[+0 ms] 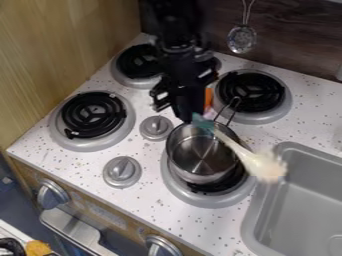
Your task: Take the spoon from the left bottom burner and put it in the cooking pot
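Evidently, spoon [237,149] is held aslant over cooking pot [195,169] by gripper [192,116], fingers clamped on teal end (pale bowl blurred).

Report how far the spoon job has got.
Already done, by the look of it: the spoon is off the lower-left burner. In hand: the gripper holds it by its teal end, the shaft slanting across the metal cooking pot and the pale head out beyond the rim. Left: bring the head over the pot, lower and release.
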Robot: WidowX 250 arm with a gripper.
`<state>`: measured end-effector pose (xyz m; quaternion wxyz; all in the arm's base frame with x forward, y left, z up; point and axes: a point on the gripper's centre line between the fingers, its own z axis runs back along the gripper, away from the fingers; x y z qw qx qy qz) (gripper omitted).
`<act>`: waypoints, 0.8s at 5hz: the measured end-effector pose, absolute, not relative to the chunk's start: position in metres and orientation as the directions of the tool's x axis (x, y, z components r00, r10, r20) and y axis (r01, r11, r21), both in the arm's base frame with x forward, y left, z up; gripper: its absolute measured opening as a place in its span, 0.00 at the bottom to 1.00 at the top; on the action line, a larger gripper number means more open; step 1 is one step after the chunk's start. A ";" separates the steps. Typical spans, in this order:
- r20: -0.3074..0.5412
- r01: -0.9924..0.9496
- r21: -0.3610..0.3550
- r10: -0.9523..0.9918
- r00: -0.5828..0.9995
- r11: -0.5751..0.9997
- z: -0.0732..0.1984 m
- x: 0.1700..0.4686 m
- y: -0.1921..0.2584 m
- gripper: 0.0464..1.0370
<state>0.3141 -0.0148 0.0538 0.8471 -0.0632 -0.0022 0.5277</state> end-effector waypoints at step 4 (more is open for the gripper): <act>-0.091 -0.889 -0.097 0.885 0.456 0.448 0.046 0.302 -0.025 0.18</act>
